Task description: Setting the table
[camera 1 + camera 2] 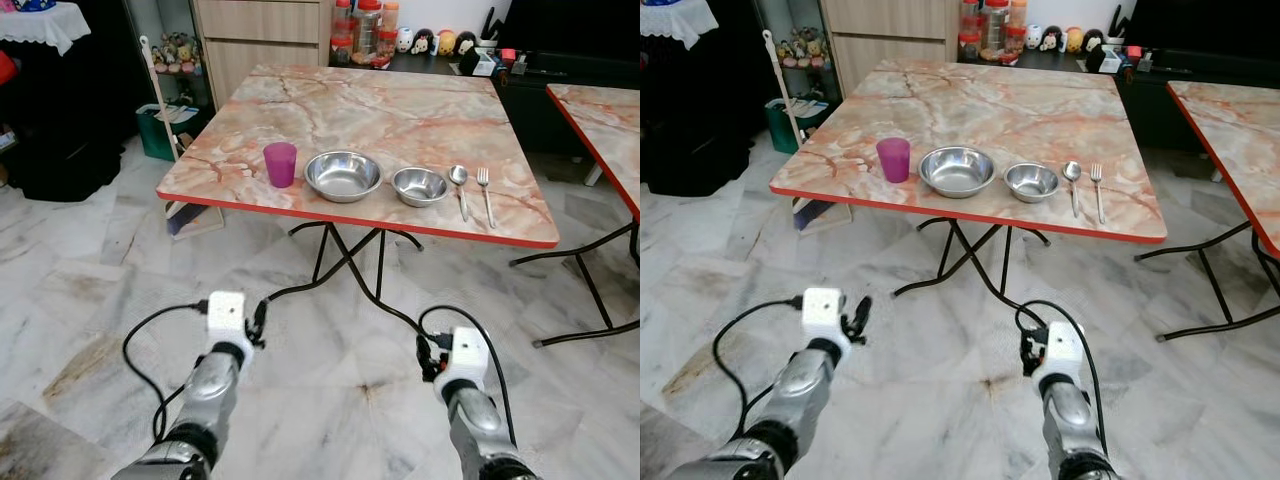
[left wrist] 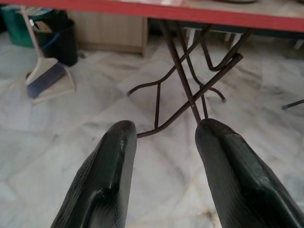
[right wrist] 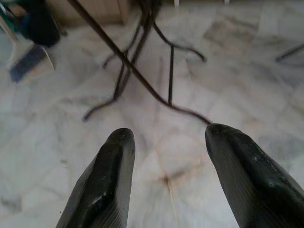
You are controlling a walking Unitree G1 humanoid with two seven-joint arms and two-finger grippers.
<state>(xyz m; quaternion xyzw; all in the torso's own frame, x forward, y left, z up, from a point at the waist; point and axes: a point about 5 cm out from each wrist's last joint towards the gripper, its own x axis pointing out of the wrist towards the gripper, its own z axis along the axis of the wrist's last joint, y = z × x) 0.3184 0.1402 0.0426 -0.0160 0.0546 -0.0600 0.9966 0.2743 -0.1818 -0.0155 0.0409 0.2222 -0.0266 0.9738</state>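
1. Table: marble-pattern top with a red edge, on folding black legs, standing on a pale marble floor.
2. Cup: purple, upright, near the table's front edge, leftmost in a row of five items.
3. Large bowl: steel, just right of the cup.
4. Small bowl: steel, just right of the large bowl, the two close together.
5. Spoon: beside the small bowl, handle toward the front edge.
6. Fork: lying parallel to the spoon, rightmost in the row.
7. Left gripper: held at about table-top height in front of the table, fingers apart with nothing between them.
8. Right gripper: likewise high over the floor, fingers spread, holding nothing, pointing toward the table legs.
9. Second table: same pattern, at the right edge.
10. Dustpan and broom: on the floor left of the table.
11. Cabinet: wooden, behind the table, with jars and small figures on a dark counter beside it.
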